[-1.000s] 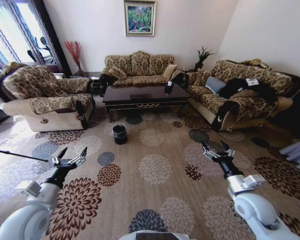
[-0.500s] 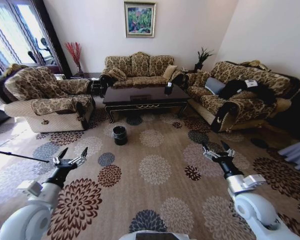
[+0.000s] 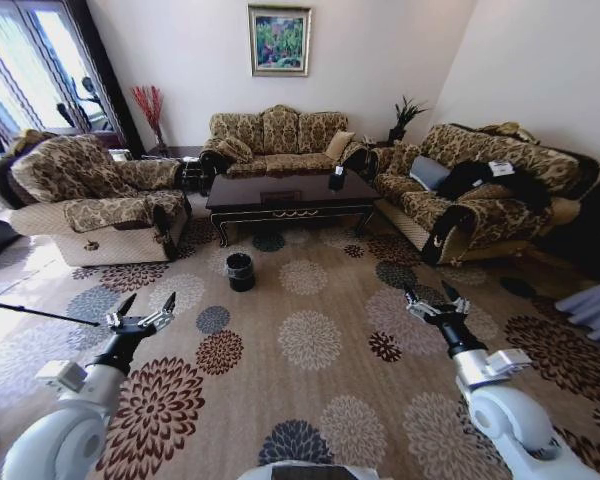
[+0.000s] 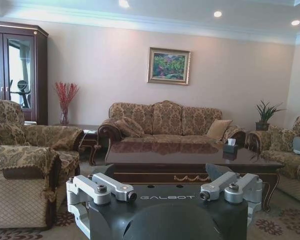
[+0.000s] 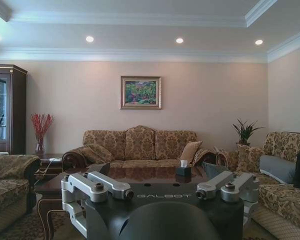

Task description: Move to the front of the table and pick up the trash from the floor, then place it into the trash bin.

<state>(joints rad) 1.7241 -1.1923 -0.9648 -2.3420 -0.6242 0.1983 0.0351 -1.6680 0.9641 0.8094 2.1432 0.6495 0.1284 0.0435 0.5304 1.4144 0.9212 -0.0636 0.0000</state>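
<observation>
We hold both grippers, left [image 3: 140, 318] and right [image 3: 430, 297], fingers spread and empty, above the carpet [image 3: 310, 340]; trash bin [image 3: 240, 270] stands before the coffee table [image 3: 290, 192].

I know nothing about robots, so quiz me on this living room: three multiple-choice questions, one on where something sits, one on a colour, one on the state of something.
1. Where does the trash bin stand?
A. On the table
B. On the floor in front of the table's left end
C. On the sofa

2. What colour is the bin?
A. Black
B. White
C. Red

3. How are the two grippers?
A. Both shut on trash
B. One holds the bin
C. Both open, holding nothing

Answers:
1 B: it sits on the floor before the table.
2 A: its wall is black.
3 C: the left gripper and right gripper show spread jaws over bare carpet.
</observation>
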